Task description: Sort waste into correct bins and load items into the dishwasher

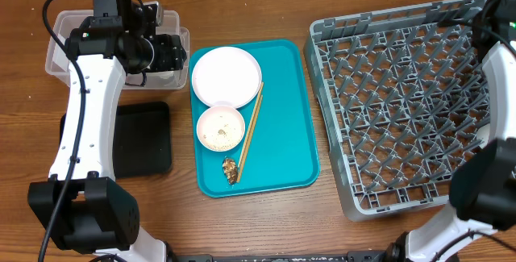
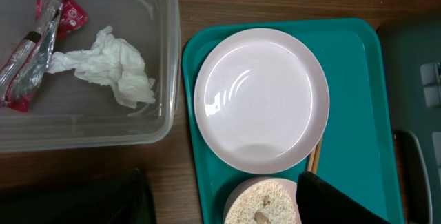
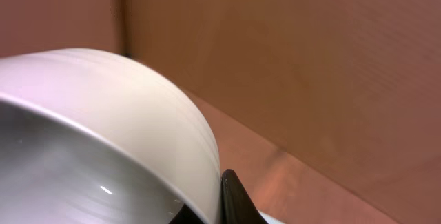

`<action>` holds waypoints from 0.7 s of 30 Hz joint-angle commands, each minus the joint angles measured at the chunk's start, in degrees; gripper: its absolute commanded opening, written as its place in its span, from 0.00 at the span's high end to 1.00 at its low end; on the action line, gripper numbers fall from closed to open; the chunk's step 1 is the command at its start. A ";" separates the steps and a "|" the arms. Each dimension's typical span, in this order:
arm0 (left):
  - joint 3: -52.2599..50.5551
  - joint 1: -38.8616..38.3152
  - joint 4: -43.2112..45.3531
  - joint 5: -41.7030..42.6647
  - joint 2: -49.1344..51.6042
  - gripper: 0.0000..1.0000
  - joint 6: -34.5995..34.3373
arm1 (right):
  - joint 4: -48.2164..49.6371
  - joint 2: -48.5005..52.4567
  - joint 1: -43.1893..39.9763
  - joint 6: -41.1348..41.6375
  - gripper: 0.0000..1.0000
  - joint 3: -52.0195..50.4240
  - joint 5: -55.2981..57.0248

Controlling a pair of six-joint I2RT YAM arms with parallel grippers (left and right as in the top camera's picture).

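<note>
**Wrapper and tissue in tub, dishes on tray**

The left gripper hung over the clear tub, fingers spread wide and empty. Inside lay the red-and-white wrapper and the white tissue. The plate, rice-flecked bowl, chopsticks and brown scrap sat on the teal tray. The right gripper pinched a white vessel by its rim.

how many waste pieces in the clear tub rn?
2 in the clear tub: red-and-white wrapper at the end away from the teal tray, white tissue beside it. Tub partly cropped; more may be hidden.
</note>
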 commanded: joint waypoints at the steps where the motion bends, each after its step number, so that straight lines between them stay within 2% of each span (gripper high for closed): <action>1: 0.74 -0.44 0.17 -0.26 -0.31 0.27 1.44 | 0.50 5.44 -1.38 -0.44 0.96 0.24 10.73; 5: 0.74 -0.44 0.15 -0.26 -0.31 0.28 1.25 | -0.04 11.17 -1.01 0.76 0.96 0.22 19.34; 8: 0.74 -0.44 0.09 -0.24 -0.31 0.28 1.25 | -1.99 13.99 0.17 2.73 0.96 0.20 19.91; 12: 0.74 -0.44 0.07 -0.24 -0.31 0.29 1.22 | -7.72 14.95 2.93 9.94 0.96 0.20 16.41; 18: 0.74 -0.44 -0.07 -0.26 -0.31 0.28 1.27 | -17.38 14.95 6.86 10.49 0.96 0.20 8.81; 21: 0.72 -0.44 -0.11 -0.28 -0.31 0.28 1.27 | -22.47 14.95 8.11 10.51 0.82 0.20 3.13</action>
